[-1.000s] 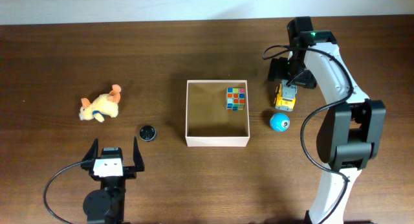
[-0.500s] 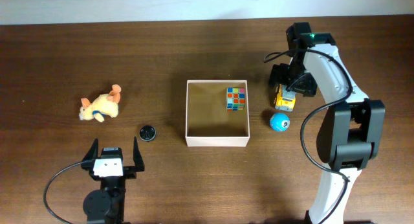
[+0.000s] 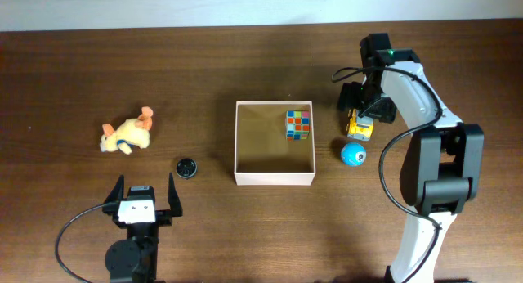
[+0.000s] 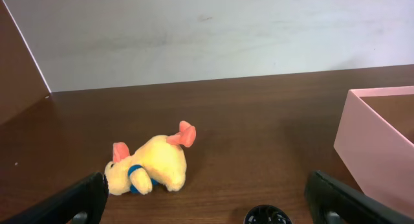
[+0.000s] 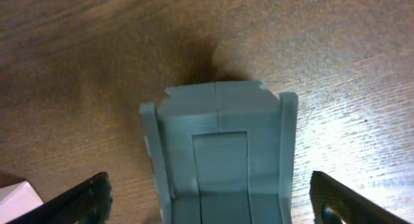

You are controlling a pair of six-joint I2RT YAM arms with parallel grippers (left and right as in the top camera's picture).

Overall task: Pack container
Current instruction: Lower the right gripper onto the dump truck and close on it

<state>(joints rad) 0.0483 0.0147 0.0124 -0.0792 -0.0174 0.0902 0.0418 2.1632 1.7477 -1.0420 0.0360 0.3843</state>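
- Container point(image 3: 274, 179) sits mid-table in the overhead view: pink walls, tan floor, top open. A Rubik's cube point(image 3: 298, 125) is tucked into its far right corner.
- Just right of the box stands a yellow toy truck point(image 3: 359, 132), with a blue ball point(image 3: 353, 154) near it on the table point(image 3: 245, 234). The right gripper point(image 3: 360, 111) is low over the truck's far end, and from up here I cannot tell how its fingers stand.
- Over on the left, a yellow plush animal point(image 3: 127, 136) lies well apart from the box, with a black round cap point(image 3: 187, 168) between the two. The left gripper point(image 3: 145, 181) waits at the near edge, fingers spread, holding nothing.
- Left wrist view: the left gripper point(image 4: 206, 182) is splayed wide over bare wood. The plush animal point(image 4: 152, 169) lies on its side ahead, the black round cap point(image 4: 266, 216) peeks in at the bottom edge, and the container point(image 4: 369, 143) shows one wall at the right.
- Right wrist view: the right gripper point(image 5: 210, 179) is spread apart, with a grey plastic piece point(image 5: 220, 146) with raised side rims between the fingers. There is a gap on either side, and nothing is pinched.
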